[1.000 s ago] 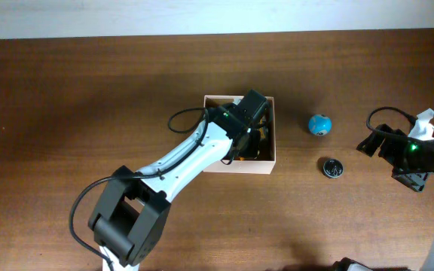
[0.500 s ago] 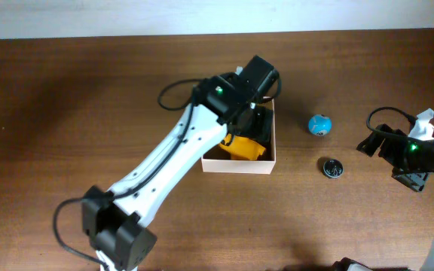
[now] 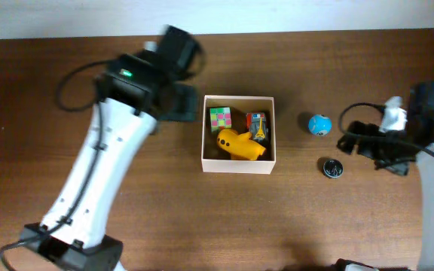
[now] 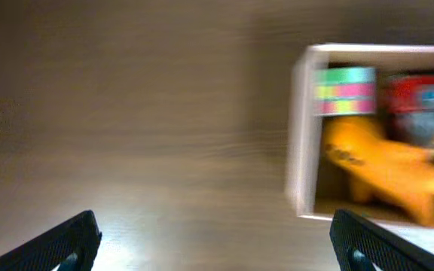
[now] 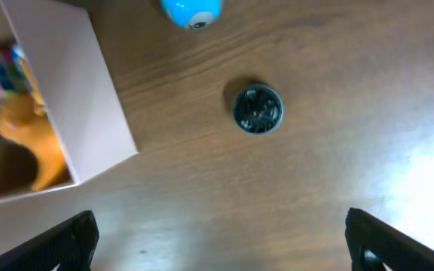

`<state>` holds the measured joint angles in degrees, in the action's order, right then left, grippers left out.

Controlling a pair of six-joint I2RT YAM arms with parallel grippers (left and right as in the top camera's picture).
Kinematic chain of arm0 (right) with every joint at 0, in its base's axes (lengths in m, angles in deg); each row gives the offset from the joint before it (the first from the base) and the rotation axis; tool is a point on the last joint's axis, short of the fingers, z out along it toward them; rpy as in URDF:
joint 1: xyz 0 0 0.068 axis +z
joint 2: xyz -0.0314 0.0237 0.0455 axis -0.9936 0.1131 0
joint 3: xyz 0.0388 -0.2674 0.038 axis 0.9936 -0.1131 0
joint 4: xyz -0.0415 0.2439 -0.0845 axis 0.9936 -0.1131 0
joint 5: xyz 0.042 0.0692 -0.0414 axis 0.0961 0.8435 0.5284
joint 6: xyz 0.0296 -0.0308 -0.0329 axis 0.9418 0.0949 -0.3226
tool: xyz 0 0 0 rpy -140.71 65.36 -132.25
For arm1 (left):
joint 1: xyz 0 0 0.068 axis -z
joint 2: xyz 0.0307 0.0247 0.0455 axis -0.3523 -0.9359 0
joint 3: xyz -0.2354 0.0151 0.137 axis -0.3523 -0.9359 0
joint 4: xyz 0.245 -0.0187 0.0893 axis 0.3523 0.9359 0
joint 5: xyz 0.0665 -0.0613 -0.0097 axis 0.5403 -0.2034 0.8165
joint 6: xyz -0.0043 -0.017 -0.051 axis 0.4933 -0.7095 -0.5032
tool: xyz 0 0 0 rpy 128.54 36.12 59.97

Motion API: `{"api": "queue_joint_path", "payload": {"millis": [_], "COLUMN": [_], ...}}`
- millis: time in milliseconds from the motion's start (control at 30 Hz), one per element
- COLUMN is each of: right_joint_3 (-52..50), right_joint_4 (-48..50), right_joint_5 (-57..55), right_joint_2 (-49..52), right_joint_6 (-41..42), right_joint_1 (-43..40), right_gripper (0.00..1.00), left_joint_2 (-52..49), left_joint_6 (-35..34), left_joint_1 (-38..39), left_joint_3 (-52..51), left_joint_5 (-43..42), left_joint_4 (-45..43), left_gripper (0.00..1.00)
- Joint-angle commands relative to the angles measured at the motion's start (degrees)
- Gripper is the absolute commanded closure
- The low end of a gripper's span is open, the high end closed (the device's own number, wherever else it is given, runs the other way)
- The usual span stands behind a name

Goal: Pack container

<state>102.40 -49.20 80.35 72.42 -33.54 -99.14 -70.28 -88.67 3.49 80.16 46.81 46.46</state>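
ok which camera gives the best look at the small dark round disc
The right wrist view: the disc sits near the middle of the frame, large and unobstructed. The overhead view shows the disc only as a small dark spot near the blue ball. The left wrist view does not show it.

Square open-top cardboard container (image 3: 239,166), white outer walls, tan-brown inside, upright and flat on the worktop (image 3: 315,218) near its middle, holding three small things: yellow toy (image 3: 239,144), multicoloured cube (image 3: 220,118), red-and-blue item (image 3: 257,124)
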Motion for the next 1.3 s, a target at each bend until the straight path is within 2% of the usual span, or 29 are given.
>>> {"api": "queue_joint_path", "payload": {"millis": [0, 200, 367, 533, 667, 767, 933, 1000, 1267], "right_joint_3": [0.6, 0.6, 0.7, 0.7, 0.7, 0.7, 0.9, 1.0, 1.1], "right_joint_4": [1.5, 2.5, 3.4, 9.7, 16.5, 20.6, 24.1, 24.9, 30.6], "right_joint_5": [-9.0, -8.2, -7.0, -6.2, -0.6, -0.2, -1.1, -2.6, -5.8], "right_joint_2": [3.1, 11.7, 17.8, 19.3, 19.6, 20.5, 23.0, 24.6, 30.3], "right_joint_6": [2.1, 3.6, 3.6, 3.3, -0.6, -2.2, -7.0, -7.0, -6.9], "right_joint_1": [3.2, 3.3, 3.3, 3.3, 3.5, 4.8, 8.7, 10.0, 10.5], "right_gripper": [0.01, 0.01, 0.05, 0.02, 0.10, 0.10, 0.09, 0.06, 0.06], "left_joint_2": [1.2, 1.1, 1.1, 1.1, 1.1, 1.1, 1.1, 1.1, 1.1], "left_joint_6": [2.8, 2.7, 2.7, 2.7, 2.7, 2.7, 2.7, 2.7, 2.7], "left_joint_1": [-6.2, -16.6, -20.6, -21.3, -21.3, -21.3, -21.3, -21.3, -21.3], "left_joint_3": [0.7, 0.7, 0.7, 0.7, 0.7, 0.7, 0.7, 0.7, 0.7], "left_joint_5": [1.7, -1.9, -2.0, -2.0, -2.0, -2.0, -2.0, -2.0, -2.0], "left_joint_4": [2.6, 6.3, 6.5, 6.1, 6.1, 6.1, 6.1, 6.1, 6.1], "left_gripper": [0.01, 0.01, 0.01, 0.01, 0.01, 0.01, 0.01, 0.01, 0.01]}}
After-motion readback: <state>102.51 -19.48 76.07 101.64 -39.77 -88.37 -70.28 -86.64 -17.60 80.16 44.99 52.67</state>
